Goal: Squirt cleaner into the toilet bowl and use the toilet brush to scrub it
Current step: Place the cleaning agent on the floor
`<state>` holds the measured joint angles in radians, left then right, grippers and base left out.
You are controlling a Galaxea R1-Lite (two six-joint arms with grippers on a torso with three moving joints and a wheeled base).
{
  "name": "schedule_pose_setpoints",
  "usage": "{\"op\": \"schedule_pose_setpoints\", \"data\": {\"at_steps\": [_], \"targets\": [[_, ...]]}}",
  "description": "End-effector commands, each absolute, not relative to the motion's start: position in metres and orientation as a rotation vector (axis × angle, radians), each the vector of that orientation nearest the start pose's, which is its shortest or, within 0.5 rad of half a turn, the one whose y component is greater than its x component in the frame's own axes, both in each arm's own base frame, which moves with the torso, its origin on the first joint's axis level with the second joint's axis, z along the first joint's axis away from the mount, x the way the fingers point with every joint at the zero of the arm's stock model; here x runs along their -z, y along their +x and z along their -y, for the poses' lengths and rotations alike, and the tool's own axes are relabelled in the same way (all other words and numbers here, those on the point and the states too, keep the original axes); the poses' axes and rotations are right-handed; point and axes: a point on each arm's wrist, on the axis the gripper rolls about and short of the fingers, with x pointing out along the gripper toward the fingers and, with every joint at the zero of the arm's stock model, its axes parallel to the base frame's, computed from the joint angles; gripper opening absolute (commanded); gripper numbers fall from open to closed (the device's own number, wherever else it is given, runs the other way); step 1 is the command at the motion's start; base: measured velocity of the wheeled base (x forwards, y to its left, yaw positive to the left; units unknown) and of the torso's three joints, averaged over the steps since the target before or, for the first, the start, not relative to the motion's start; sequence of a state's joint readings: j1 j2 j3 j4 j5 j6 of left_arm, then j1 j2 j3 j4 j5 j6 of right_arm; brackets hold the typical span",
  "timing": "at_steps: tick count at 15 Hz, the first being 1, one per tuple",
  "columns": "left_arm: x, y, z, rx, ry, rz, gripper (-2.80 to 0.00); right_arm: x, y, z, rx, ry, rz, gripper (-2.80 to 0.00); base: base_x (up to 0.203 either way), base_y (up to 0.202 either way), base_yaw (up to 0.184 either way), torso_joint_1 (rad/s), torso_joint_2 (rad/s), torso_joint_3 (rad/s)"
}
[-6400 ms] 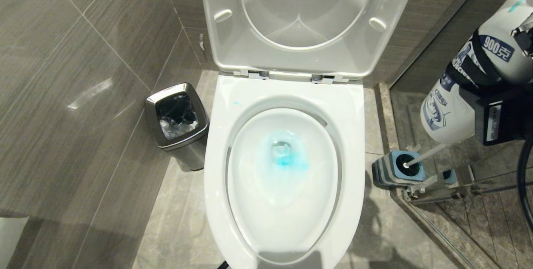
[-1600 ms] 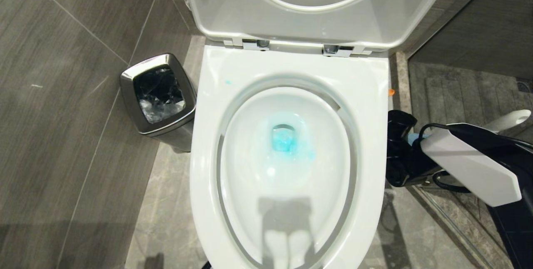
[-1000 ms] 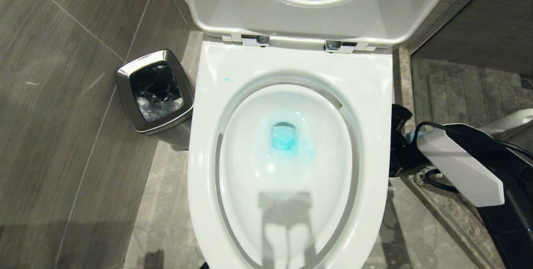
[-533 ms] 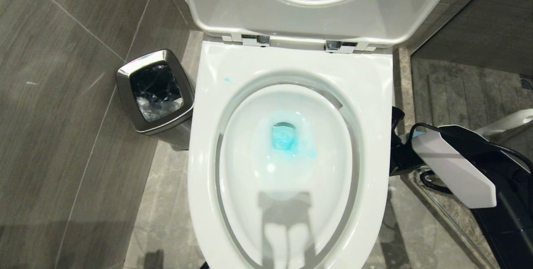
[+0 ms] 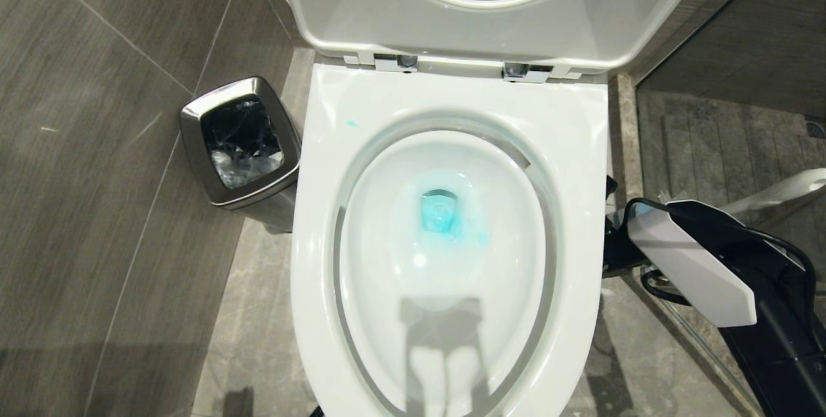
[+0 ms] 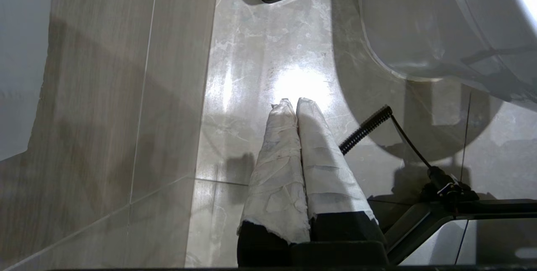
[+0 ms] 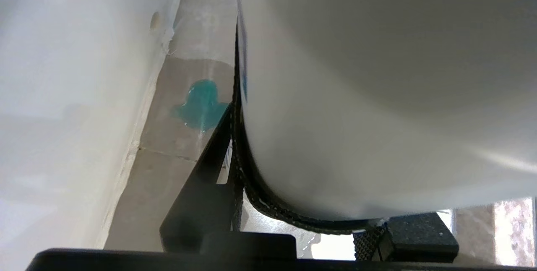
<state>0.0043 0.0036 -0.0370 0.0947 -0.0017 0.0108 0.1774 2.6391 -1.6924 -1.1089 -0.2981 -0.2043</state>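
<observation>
The glossy white toilet bowl (image 5: 445, 262) is seen with seat and lid raised. Turquoise cleaner (image 5: 442, 217) is pooled at its drain, with a small spot on the far-left rim. A teal puddle (image 7: 200, 105) is seen on the floor beside the bowl's base.

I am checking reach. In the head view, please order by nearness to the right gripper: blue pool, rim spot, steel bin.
From right gripper:
1. blue pool, bowl centre.
2. rim spot, left rim.
3. steel bin, floor, far left.

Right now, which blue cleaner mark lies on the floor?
The teal puddle on the floor tile beside the toilet bowl. The others: a tint in its water, a spot on its rim.
</observation>
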Motion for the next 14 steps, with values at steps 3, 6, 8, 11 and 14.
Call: {"op": "schedule_pose_setpoints", "data": {"at_steps": [3, 6, 8, 11, 14], "targets": [[-0.076, -0.026, 0.0, -0.003, 0.011, -0.061, -2.8, -0.06, 0.517, -0.091, 0.141, -0.15, 0.132, -2.8, 0.0, 0.0, 0.0, 0.0, 0.0, 0.0], [-0.076, -0.026, 0.0, -0.003, 0.011, -0.061, -2.8, -0.064, 0.508, -0.093, 0.152, -0.131, 0.108, -2.8, 0.0, 0.0, 0.0, 0.0, 0.0, 0.0], [-0.076, -0.026, 0.0, -0.003, 0.011, -0.061, -2.8, -0.069, 0.494, -0.095, 0.141, -0.121, 0.071, -2.8, 0.0, 0.0, 0.0, 0.0, 0.0, 0.0], [-0.076, -0.026, 0.0, -0.003, 0.011, -0.061, -2.8, -0.073, 0.487, -0.097, 0.135, -0.109, 0.064, -2.8, 0.0, 0.0, 0.0, 0.0, 0.0, 0.0], [-0.076, -0.026, 0.0, -0.003, 0.011, -0.061, -2.8, -0.065, 0.484, -0.096, 0.126, -0.111, 0.039, -2.8, 0.0, 0.0, 0.0, 0.0, 0.0, 0.0]]}}
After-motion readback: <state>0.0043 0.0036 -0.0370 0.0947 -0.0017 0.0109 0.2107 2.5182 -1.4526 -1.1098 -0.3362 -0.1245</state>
